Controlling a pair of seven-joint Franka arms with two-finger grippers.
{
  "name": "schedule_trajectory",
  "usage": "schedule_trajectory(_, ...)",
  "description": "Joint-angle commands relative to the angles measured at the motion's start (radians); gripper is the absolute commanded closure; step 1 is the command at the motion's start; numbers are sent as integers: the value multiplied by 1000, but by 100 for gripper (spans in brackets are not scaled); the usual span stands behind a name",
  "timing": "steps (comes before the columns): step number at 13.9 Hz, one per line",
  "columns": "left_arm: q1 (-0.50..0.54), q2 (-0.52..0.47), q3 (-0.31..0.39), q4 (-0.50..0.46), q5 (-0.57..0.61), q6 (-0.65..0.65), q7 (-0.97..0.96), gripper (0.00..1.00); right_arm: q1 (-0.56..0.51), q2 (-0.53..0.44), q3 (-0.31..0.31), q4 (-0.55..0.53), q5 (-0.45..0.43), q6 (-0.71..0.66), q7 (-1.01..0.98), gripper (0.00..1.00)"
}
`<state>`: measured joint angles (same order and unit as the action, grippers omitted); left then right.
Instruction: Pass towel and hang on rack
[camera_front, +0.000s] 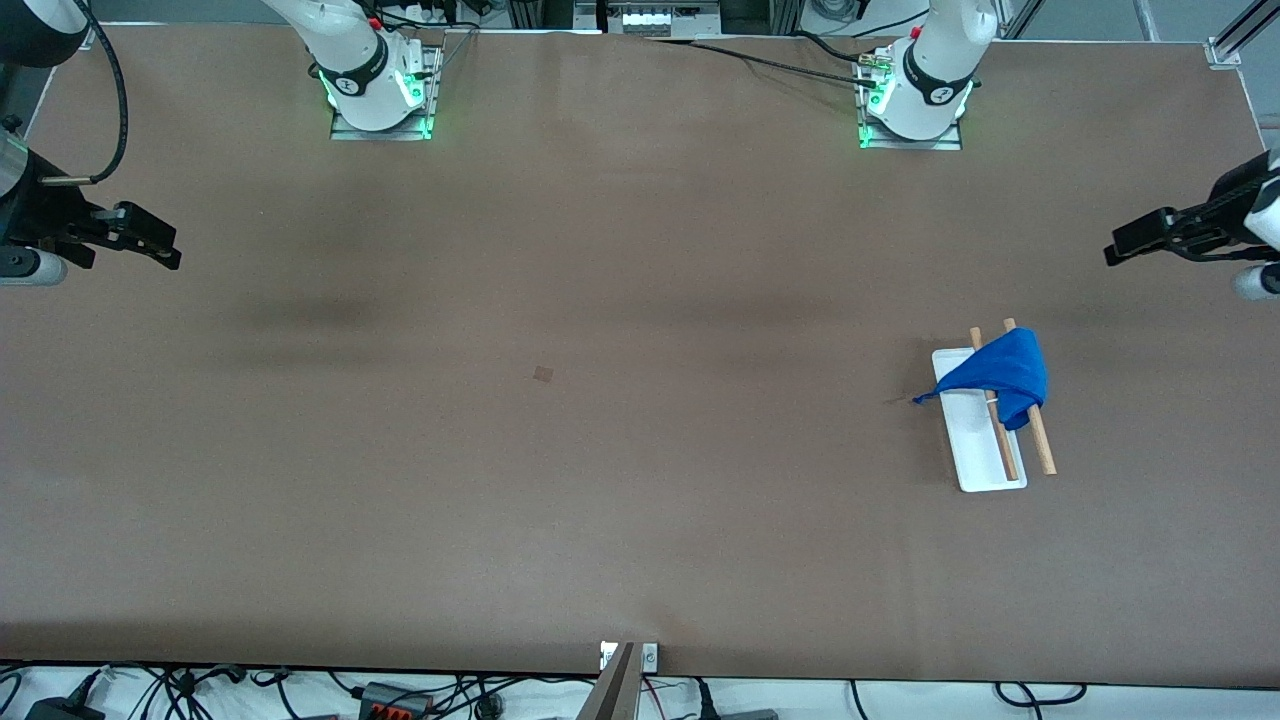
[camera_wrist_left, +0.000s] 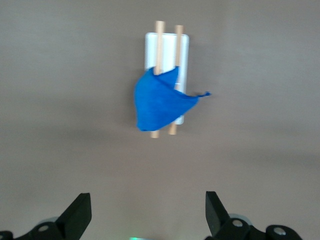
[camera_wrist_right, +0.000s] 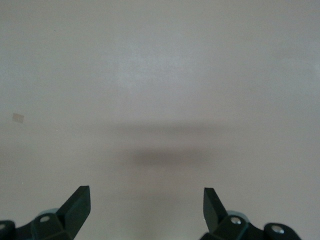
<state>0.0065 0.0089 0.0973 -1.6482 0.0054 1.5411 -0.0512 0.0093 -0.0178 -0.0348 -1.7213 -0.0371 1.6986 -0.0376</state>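
At the left edge of the front frame my right gripper waits above the table, jaws apart and empty. Right of centre, the towel drapes over the upper ends of the rack's two rods. At the right edge my left gripper hangs empty, jaws spread wide.

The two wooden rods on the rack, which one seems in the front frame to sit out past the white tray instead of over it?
The rod toward the left arm's end of the table: in the front frame its uncovered length seems to lie over bare table beside the white tray. Both rods in fact run above the tray. The blue towel drapes both.
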Motion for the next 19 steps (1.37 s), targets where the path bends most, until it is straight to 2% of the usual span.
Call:
schedule_trajectory(1,-34,-53,16,-22,41,-35,-18,0,6,-8,4,-7,11,-7,2,0)
schedule_trajectory(19,-57,-44,12,-16,24,-18,-61,0,17,-5,4,-11,6,-30,2,0)
